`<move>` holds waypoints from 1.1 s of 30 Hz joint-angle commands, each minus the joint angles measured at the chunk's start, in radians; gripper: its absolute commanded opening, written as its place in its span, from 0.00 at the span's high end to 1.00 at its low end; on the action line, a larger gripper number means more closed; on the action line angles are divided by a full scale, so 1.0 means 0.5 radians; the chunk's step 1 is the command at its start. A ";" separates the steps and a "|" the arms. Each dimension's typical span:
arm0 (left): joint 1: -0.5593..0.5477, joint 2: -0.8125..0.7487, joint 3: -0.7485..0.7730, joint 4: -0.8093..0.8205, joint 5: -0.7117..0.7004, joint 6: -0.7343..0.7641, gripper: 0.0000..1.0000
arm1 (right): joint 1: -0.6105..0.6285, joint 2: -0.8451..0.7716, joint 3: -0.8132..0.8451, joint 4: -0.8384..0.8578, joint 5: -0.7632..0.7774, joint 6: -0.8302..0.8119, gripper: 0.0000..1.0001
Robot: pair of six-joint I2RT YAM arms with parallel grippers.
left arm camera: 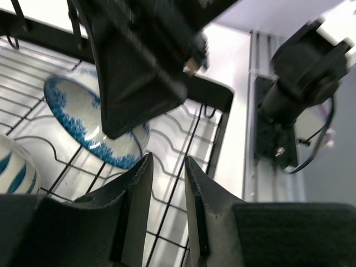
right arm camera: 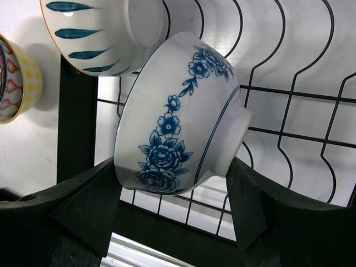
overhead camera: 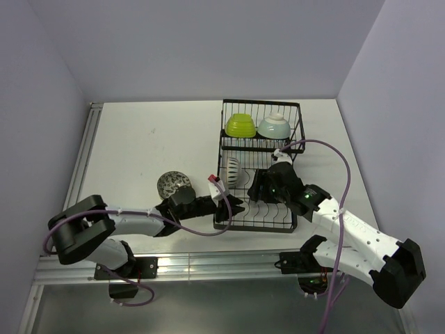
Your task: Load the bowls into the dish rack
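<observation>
so the right gripper is clamped on the white ceramic bowl with blue flower print, one finger at the rim, one at the foot; the bowl's on its side, its rim-to-foot axis running straight across the jaws, over the curved slot wires in the near-left part of the black wire dish rack; can't tell if it touches them yet; the white bowl with teal stripes sits just beside it; I reckon the next move is the left gripper reaching right to the held bowl, minding that neighbour; the left gripper is at the rack's near-left corner, fingers nearly together, and I can't tell if they pinch a wire; a dark patterned bowl sits on the worktop just off the rack's left edge, nearer the left arm
</observation>
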 commanded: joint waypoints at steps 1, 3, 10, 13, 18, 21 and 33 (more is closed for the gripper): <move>-0.016 0.139 0.068 0.249 0.056 0.117 0.66 | -0.020 -0.027 0.148 0.038 0.004 0.027 1.00; -0.034 0.201 0.105 0.292 0.041 0.117 0.66 | -0.020 -0.024 0.163 0.038 0.001 0.024 1.00; -0.071 0.394 0.172 0.339 -0.165 0.083 0.65 | -0.027 -0.040 0.160 0.025 -0.011 0.024 1.00; -0.074 0.431 0.206 0.314 -0.229 0.068 0.63 | -0.030 -0.046 0.154 0.028 -0.021 0.027 1.00; -0.077 0.511 0.274 0.277 -0.275 0.077 0.62 | -0.030 -0.058 0.157 0.028 -0.039 0.030 1.00; -0.077 0.557 0.311 0.268 -0.254 0.083 0.62 | -0.033 -0.064 0.157 0.028 -0.042 0.024 1.00; -0.077 0.701 0.418 0.237 -0.235 0.012 0.95 | -0.036 -0.043 0.157 0.053 -0.070 0.024 1.00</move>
